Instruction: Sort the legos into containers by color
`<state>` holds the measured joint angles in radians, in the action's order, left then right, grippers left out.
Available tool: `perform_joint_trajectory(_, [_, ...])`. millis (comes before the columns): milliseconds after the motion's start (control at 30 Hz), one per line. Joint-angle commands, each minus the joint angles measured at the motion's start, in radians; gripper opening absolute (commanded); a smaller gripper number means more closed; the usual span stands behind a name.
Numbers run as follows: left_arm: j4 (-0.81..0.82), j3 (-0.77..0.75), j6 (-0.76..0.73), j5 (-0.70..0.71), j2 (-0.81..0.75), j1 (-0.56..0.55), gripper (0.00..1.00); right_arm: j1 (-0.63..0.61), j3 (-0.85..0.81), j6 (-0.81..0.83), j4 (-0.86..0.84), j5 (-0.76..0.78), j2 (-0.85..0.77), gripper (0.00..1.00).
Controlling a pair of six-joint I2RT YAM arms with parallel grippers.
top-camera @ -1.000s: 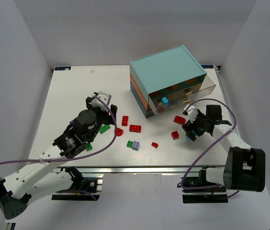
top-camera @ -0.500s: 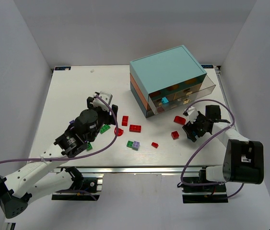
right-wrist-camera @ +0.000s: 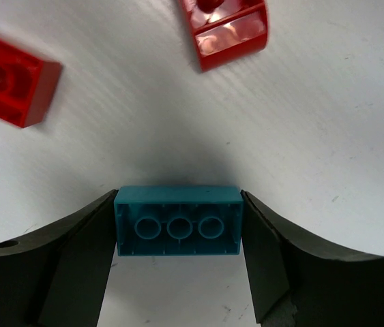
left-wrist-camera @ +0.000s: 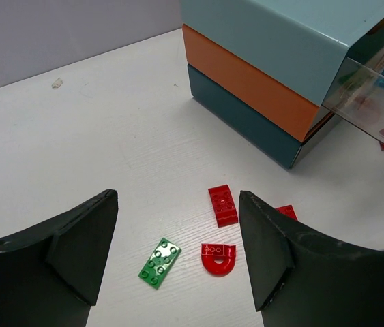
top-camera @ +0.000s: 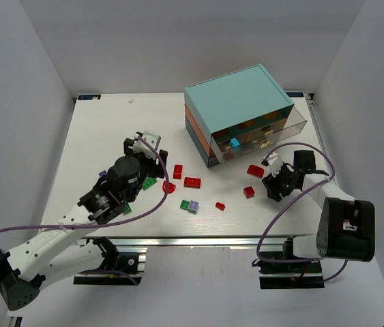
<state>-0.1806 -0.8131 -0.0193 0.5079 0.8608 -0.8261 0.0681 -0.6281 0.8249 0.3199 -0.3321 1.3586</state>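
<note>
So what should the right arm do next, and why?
Probably lift the teal brick straight up: the right gripper looks closed against both its ends, and the open drawer already holds a matching blue piece.

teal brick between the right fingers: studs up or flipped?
Flipped: in the right wrist view the teal brick shows its hollow underside with three tubes. The right fingers touch both its ends.

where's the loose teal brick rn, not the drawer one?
Right wrist view: the teal brick lies between the fingers of the right hand, touching both, with two red bricks just beyond. That is the table's right side, in front of the chest.
</note>
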Motion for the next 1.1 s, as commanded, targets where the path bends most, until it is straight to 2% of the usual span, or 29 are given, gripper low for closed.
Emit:
perform_joint_trajectory(0, [0.020, 0.011, -0.013, 0.012, -0.009, 0.002, 0.81, 0.007, -0.015, 0.046, 0.085, -0.050, -0.065, 0.44])
perform_joint_trajectory(67, [0.018, 0.009, -0.016, 0.018, -0.002, 0.002, 0.81, 0.007, -0.018, 0.065, 0.149, -0.071, -0.107, 0.35])
perform_joint_trajectory(133, [0.018, 0.011, -0.018, 0.027, -0.002, 0.002, 0.82, 0.006, -0.034, 0.091, 0.203, -0.110, -0.174, 0.30])
perform_joint_trajectory(367, [0.024, 0.020, -0.025, 0.037, -0.026, 0.002, 0.82, 0.001, -0.200, 0.131, 0.525, -0.252, -0.370, 0.25])
perform_joint_trajectory(600, [0.026, 0.019, -0.025, 0.024, -0.025, 0.002, 0.82, -0.002, -0.364, 0.119, 0.694, -0.418, -0.460, 0.23])
perform_joint_trajectory(800, [0.024, 0.022, -0.024, 0.027, -0.017, 0.002, 0.82, -0.004, -0.525, 0.030, 0.685, -0.556, -0.448, 0.23])
perform_joint_trajectory(900, [0.023, 0.023, -0.025, 0.035, -0.011, 0.002, 0.82, -0.008, -0.562, -0.050, 0.612, -0.602, -0.421, 0.23])
perform_joint_trajectory(1067, [0.026, 0.026, -0.033, 0.041, -0.002, 0.002, 0.82, -0.028, -0.614, -0.233, 0.367, -0.650, -0.346, 0.23])
